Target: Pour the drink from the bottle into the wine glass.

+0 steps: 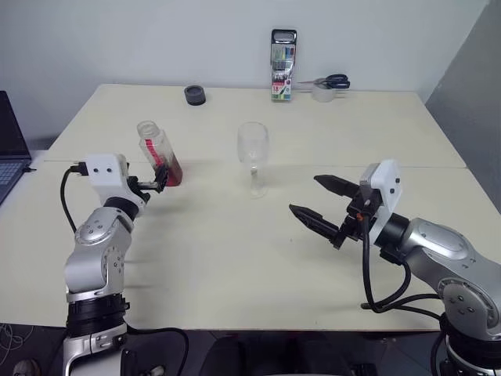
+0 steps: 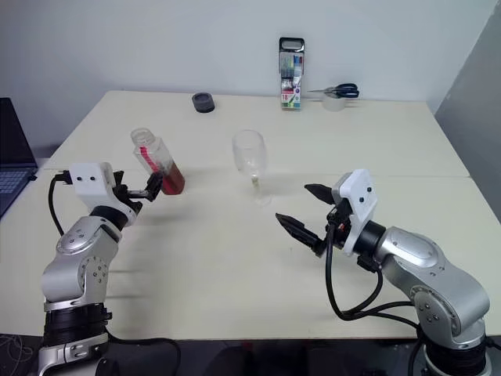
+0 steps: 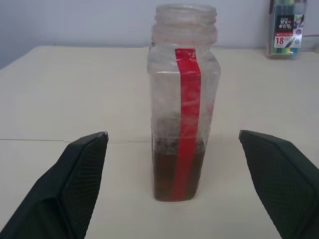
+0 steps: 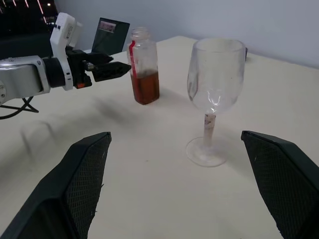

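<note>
Ahead of our left gripper (image 3: pixel 172 149) only the uncapped bottle (image 3: pixel 183 104) stands, between the spread fingers with bare table (image 1: pixel 235 258) on either side of it. Ahead of our right gripper (image 1: pixel 317 202) the wine glass (image 4: pixel 214 94) stands alone, open tabletop all round. The black cap (image 1: pixel 195 95), marker pack (image 1: pixel 282 65), scissors (image 1: pixel 333 81) and tape roll (image 1: pixel 322 93) lie well beyond.

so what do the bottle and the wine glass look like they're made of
The bottle: probably clear plastic, slightly cloudy, with soft moulded shoulders, a threaded neck and a glossy red strip. The wine glass: looks like clear glass, smooth and shiny, with bright highlights on the bowl; clear plastic can't be ruled out.
</note>
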Motion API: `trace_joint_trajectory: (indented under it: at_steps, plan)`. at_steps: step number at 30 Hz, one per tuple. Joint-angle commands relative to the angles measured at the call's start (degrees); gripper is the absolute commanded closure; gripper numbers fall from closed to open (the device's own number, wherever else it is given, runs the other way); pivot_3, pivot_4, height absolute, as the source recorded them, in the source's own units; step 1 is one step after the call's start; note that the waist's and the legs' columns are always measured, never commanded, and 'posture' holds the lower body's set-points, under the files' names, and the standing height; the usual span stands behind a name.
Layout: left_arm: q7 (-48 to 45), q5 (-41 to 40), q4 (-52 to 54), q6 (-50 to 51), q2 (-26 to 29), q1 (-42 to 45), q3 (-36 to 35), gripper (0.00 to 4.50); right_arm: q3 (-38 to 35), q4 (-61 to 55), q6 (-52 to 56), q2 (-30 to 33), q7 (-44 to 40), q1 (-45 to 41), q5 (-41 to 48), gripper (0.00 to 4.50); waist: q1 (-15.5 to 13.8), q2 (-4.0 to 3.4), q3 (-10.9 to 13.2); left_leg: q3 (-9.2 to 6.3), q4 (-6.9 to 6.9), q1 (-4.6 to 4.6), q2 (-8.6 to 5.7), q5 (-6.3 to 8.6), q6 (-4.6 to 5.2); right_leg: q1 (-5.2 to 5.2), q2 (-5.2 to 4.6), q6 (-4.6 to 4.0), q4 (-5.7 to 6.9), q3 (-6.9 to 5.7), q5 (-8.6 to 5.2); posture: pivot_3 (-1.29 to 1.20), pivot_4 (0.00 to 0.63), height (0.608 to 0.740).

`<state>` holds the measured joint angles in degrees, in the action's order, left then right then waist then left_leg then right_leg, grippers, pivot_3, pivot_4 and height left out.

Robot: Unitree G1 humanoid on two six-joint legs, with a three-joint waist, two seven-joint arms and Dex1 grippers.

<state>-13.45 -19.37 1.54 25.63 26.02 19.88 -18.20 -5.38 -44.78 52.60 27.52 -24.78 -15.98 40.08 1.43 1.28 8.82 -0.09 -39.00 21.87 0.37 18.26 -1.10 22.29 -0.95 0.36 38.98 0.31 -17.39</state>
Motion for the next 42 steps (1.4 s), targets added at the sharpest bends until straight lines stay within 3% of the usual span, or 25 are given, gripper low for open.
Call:
trace_joint_trajectory:
  at_steps: [1, 18, 30, 33, 40, 42]
  plan:
    - [-1.8, 0.8, -1.3, -1.9, 0.9, 2.5, 0.9, 0.0, -0.5, -2.1, -1.1, 0.3, 0.9, -0.4, 1.2, 0.03, 0.0, 0.01, 0.0, 0.0, 0.0, 0.0, 0.0, 0.0, 0.0, 0.0, 0.0, 0.0, 0.0, 0.0, 0.0, 0.0, 0.15, 0.74]
    - [-7.0, 3.4, -16.5, -9.3, 3.1, 10.5, 1.5, 0.0, -0.6, -2.1, -1.7, 0.9, 3.9, -1.1, 2.5, 0.03, 0.0, 0.01, 0.0, 0.0, 0.0, 0.01, 0.0, -0.01, -0.01, 0.02, 0.0, 0.0, 0.01, -0.01, 0.0, 0.0, 0.15, 0.74]
    - [-14.5, 6.7, -44.4, -25.0, 4.0, 22.7, 3.4, 0.0, 0.1, -2.5, -3.6, 5.1, 0.6, 1.3, 2.3, 0.03, 0.0, 0.03, 0.0, 0.02, -0.01, 0.05, -0.01, -0.01, -0.01, 0.03, 0.0, 0.0, -0.01, -0.03, 0.0, 0.0, 0.15, 0.74]
    - [-14.8, 7.0, -47.7, -26.8, 4.1, 23.9, 3.3, 0.62, 0.2, -2.6, -3.8, 5.2, 0.9, 1.4, 2.4, 0.0, 0.0, 0.03, 0.0, 0.02, -0.01, 0.04, -0.01, -0.01, -0.01, 0.04, 0.0, 0.0, 0.0, -0.03, 0.0, 0.0, 0.15, 0.74]
    - [-14.6, 6.9, -50.8, -29.1, 4.5, 24.7, 2.6, 2.65, 0.2, -2.7, -4.0, 5.1, 1.7, 1.6, 2.0, 0.0, 0.0, 0.04, 0.0, 0.01, -0.01, 0.05, -0.01, -0.01, -0.01, 0.05, -0.01, 0.0, 0.01, -0.04, 0.0, 0.0, 0.15, 0.74]
    - [-14.4, 7.1, -50.9, -29.5, 4.6, 24.7, 2.7, 2.81, 0.3, -2.8, -4.3, 5.0, 2.0, 1.7, 1.7, 0.0, 0.0, 0.04, 0.0, 0.02, -0.02, 0.04, -0.01, -0.01, -0.01, 0.05, -0.01, 0.0, 0.01, -0.03, 0.0, 0.0, 0.15, 0.74]
